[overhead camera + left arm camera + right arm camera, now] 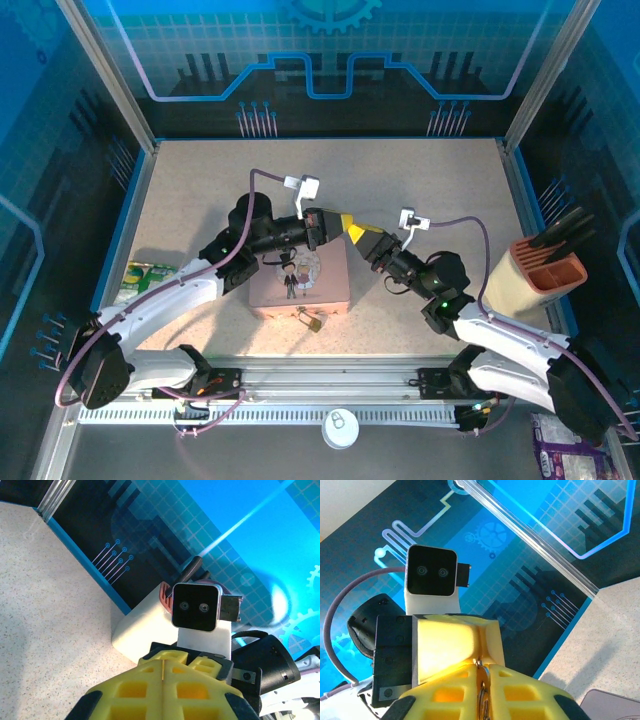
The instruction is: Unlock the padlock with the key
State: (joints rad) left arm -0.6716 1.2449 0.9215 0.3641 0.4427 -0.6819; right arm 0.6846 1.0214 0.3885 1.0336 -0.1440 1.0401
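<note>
Overhead: my left gripper (347,223) and right gripper (369,239) meet tip to tip by the far right corner of the pink tin (300,280). The padlock (313,322) lies on the table (200,180) just in front of the tin's near side, untouched.

Left wrist: the left gripper (163,662) has its yellow fingers pressed together, with nothing visible between them.

Right wrist: the right gripper (482,669) pinches a thin grey metal sliver that I take for the key (481,687).

I judge both pieces light, rigid and slick. The key wants holding by its head with the blade free. The padlock wants holding by its brass body, or it will likely skate across the table.
</note>
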